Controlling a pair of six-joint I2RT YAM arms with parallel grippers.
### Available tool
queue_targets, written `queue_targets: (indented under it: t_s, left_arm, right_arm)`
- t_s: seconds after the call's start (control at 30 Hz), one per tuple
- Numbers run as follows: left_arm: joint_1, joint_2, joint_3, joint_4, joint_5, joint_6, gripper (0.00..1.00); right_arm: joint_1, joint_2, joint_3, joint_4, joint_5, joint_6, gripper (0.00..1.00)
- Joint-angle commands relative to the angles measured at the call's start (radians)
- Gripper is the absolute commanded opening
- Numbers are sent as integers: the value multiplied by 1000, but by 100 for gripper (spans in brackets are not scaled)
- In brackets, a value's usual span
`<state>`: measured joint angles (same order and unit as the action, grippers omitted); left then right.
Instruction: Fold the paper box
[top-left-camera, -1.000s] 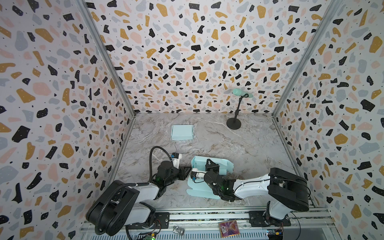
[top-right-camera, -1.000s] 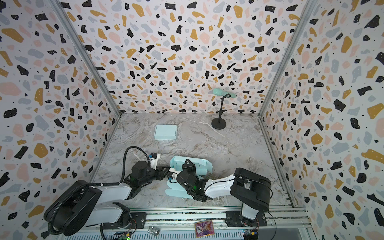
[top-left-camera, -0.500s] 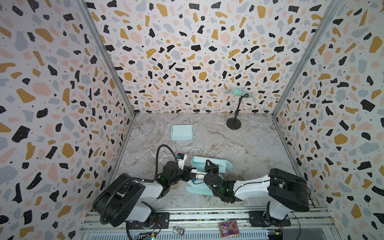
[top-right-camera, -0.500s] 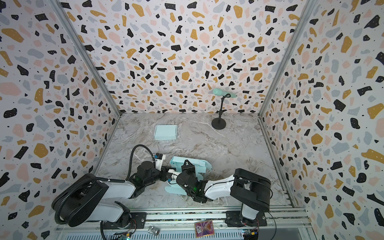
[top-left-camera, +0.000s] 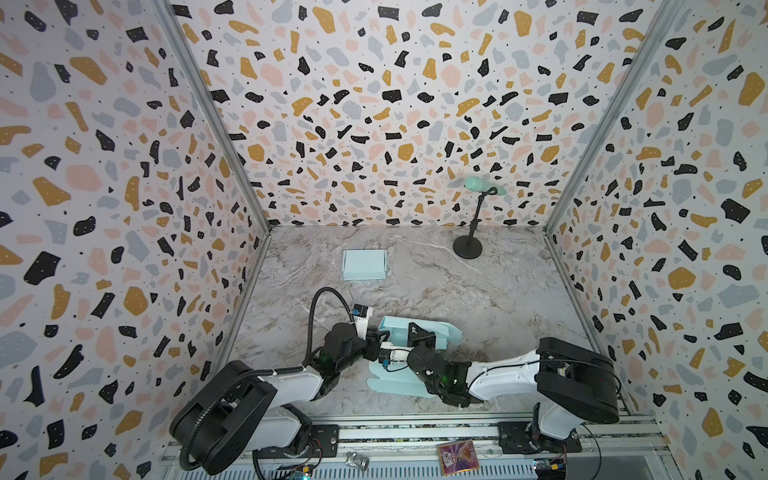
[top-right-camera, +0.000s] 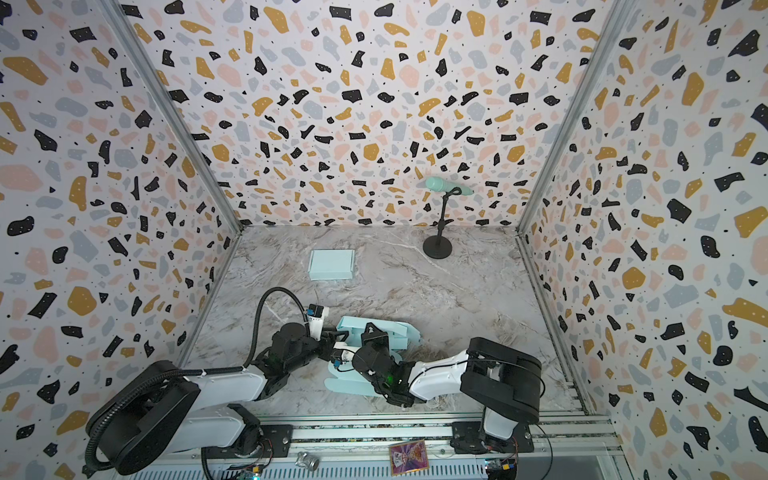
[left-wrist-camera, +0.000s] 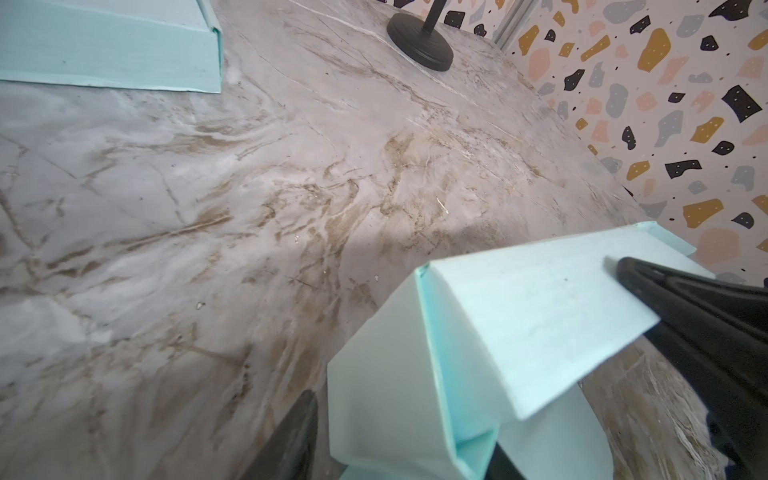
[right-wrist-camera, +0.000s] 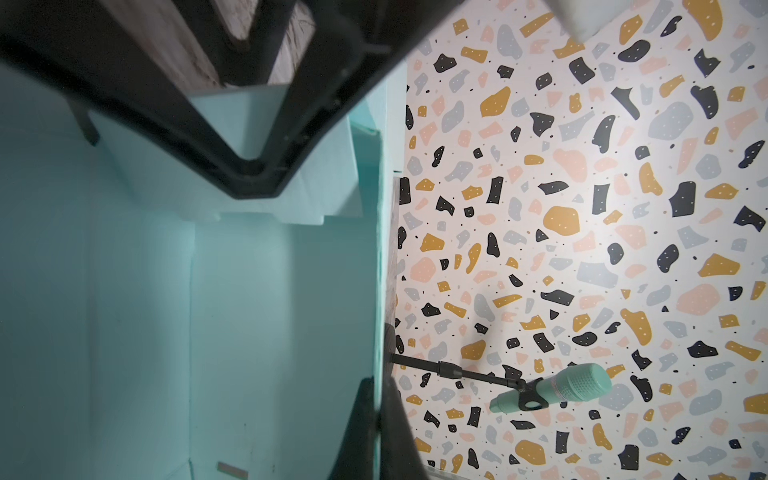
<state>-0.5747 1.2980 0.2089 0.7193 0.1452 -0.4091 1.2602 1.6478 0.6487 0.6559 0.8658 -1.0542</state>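
Left gripper has its 2 black fingers spread, 1 on each side of a doubled-over side wall of the pale mint paper box — around it, not visibly clamping. Right gripper has its fingers pressed together on the thin top edge of another wall, pinching it upright. Both top views put the box in the lower middle of the frame, on the grey marble-patterned tabletop between the 2 arms.

By my judgement the fold is roughly midway. At least 2 walls stand and 1 is rolled over, yet the rounded flaps toward the lower edge and the right lie splayed flat, and the lid is not closed. Locking the walls and tucking the lid look left to do. Well apart, left of centre, sits a flat closed mint box, likely the finished shape.

No writing can be read. On the metal rail at the bottom edge lies a colourful printed card — its print is too small to read. No legible brand shows on the mint microphone on a black stand.
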Motion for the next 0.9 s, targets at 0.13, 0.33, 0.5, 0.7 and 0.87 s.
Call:
queue_targets:
  t_s: [0.13,0.33,0.5,0.7,0.87]
  left_arm:
    - [3,35,40,78,-81,52,45]
    - [-36,47,45,84,-124,87,28]
    - [-68,45,22,120,-151,88,18]
    - [-83,40,9,145,-159,100,16]
    - [-97,34,8,139,-180,115,16]
  right_arm:
    - [27,-24,-16,-36,-33,23,3]
    - [36,-9,-4,-52,-35,55,4]
    - [46,-29,27,-112,-60,163,12]
    - [53,-133,77,-293,-169,425,36]
    - [53,-240,102,-418,-273,683,48]
